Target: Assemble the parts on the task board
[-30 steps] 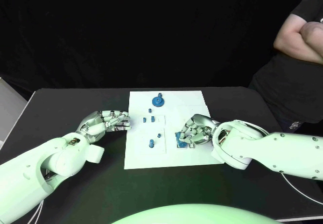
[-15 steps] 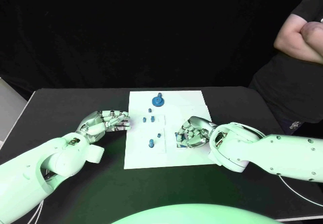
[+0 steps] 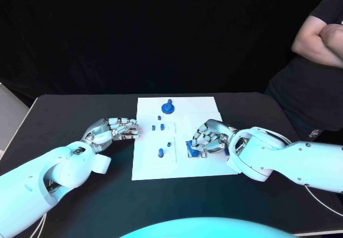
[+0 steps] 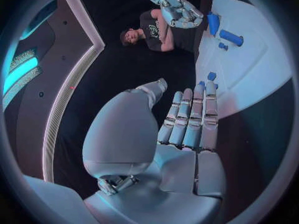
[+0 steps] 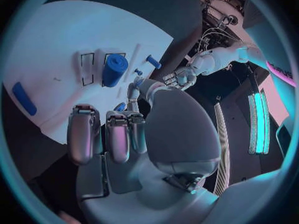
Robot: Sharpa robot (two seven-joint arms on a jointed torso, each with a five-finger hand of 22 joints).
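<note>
Two hands are at the white board [image 3: 176, 166], one on each side, and only the right one works. The right hand [image 3: 207, 141] lies over the right half of the board with its fingers curled in the air above a blue cylinder [image 3: 192, 148]; the cylinder sits low on the board, near the right edge. The fingers do not touch this cylinder, which is free below them.

The left hand [image 3: 111, 131] is held in the air above the black table [image 3: 64, 114] just beside the left edge of the board. Its fingers are bent inward and they hold nothing; it probably waits there to stay out of the way.

Several other blue parts are spread on the board: a round piece with a knob [image 3: 168, 107] near the far edge, small pegs [image 3: 158, 127] in the middle, and a cylinder [image 5: 114, 69] inside a marked rectangle. They are apart from both hands, so those steps seem not yet done.
</note>
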